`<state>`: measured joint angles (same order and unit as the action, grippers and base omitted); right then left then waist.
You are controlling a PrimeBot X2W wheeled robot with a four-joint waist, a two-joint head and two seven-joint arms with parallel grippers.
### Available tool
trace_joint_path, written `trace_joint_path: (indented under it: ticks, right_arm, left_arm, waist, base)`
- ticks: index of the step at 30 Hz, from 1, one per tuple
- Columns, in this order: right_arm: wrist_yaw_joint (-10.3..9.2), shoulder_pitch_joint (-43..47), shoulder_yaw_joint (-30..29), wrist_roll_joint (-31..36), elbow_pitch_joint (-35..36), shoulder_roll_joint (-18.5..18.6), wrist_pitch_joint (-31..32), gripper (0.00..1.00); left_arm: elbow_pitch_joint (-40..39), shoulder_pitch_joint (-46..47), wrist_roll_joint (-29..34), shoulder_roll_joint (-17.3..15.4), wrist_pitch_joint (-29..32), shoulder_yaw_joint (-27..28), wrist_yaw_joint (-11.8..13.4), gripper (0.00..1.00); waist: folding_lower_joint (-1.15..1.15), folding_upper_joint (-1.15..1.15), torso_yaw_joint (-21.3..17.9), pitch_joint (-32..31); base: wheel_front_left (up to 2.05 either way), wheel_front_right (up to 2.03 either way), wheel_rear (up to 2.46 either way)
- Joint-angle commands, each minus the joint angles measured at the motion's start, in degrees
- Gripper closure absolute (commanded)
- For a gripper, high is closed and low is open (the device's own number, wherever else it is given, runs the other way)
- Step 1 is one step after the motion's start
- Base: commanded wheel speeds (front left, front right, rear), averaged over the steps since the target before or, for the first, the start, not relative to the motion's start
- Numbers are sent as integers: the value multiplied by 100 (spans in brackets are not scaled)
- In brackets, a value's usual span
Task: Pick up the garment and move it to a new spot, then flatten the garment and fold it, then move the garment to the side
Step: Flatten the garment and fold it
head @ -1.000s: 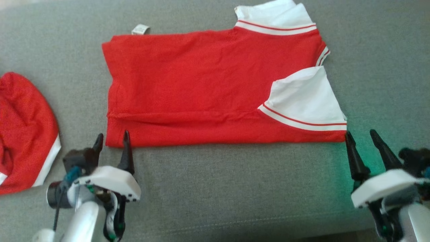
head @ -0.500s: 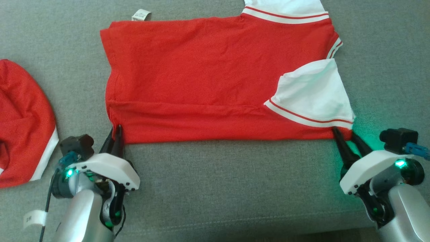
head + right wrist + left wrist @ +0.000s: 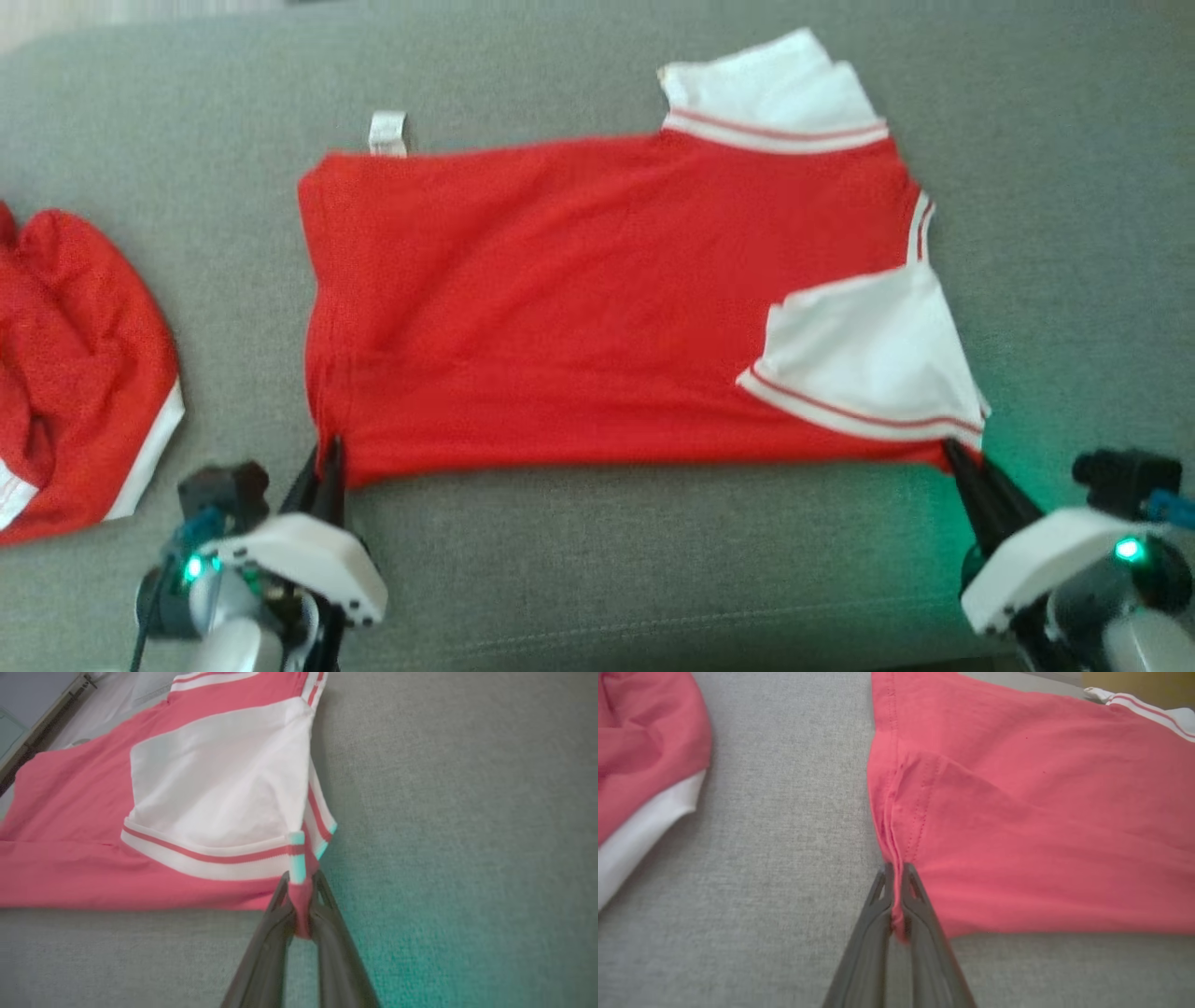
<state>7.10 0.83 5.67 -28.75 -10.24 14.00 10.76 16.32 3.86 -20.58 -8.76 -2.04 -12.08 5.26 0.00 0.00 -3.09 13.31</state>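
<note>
White wrist shells (image 3: 299, 555), green lights (image 3: 1128, 549) — dark tapered claw fingers (image 3: 866, 952)

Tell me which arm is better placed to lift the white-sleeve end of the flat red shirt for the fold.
Right, probably. The right gripper is shut on the near corner of the red fabric shirt, just below its white sleeve; the left gripper pinches the opposite hem corner.
</note>
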Motion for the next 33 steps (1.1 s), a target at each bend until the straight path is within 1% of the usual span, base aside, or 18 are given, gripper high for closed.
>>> trace_joint_path:
  ticks: [1,5,6,7,8,12,17,19,21,26,33]
  right_arm:
    - [39,154,-16,7,305,38,54,100]
    - [39,635,-131,166,658,-125,304,100]
    - [39,700,-148,193,692,-155,346,75]
    - [39,760,-164,206,717,-191,395,24]
    - [39,810,-181,235,746,-216,426,0]
    - [39,890,-299,400,897,-320,309,0]
    - [39,749,-529,850,1323,-446,-388,0]
    - [39,654,-551,993,1540,-475,-621,0]
    - [39,547,-559,1088,1741,-461,-811,0]
    - [39,336,-557,1225,2070,-426,-863,0]
    - [39,211,-447,1242,2227,-400,-713,0]
  left_arm:
    - [-249,-66,-34,-144,37,243,95,100]
    - [-409,-444,-131,-147,213,267,197,100]
    - [-427,-520,-147,-147,245,265,212,95]
    - [-434,-593,-149,-154,284,254,230,53]
    - [-439,-652,-128,-168,309,231,247,0]
    - [-481,-752,-73,-171,226,194,292,0]
    - [-822,-677,312,-151,-469,193,597,0]
    - [-1005,-616,439,-140,-738,191,686,0]
    - [-1181,-556,545,-146,-873,173,749,0]
    - [-1621,-403,722,-203,-969,124,821,0]
    - [-1912,-293,800,-243,-789,72,901,0]
  waist:
    - [0,0,-18,-140]
    - [0,0,-62,-364]
    - [0,0,-75,-405]
    - [0,0,-82,-445]
    - [0,0,-83,-480]
    - [0,0,-85,-569]
    - [0,0,-84,-628]
    - [0,0,-88,-650]
    - [0,0,-90,-667]
    - [0,0,-95,-715]
    - [0,0,-95,-657]
  base:
    - [0,0,0]
    - [0,0,0]
    - [0,0,0]
    - [0,0,0]
    - [0,0,0]
    - [0,0,0]
    - [0,0,0]
    - [0,0,0]
    - [0,0,0]
    - [0,0,0]
    - [0,0,0]
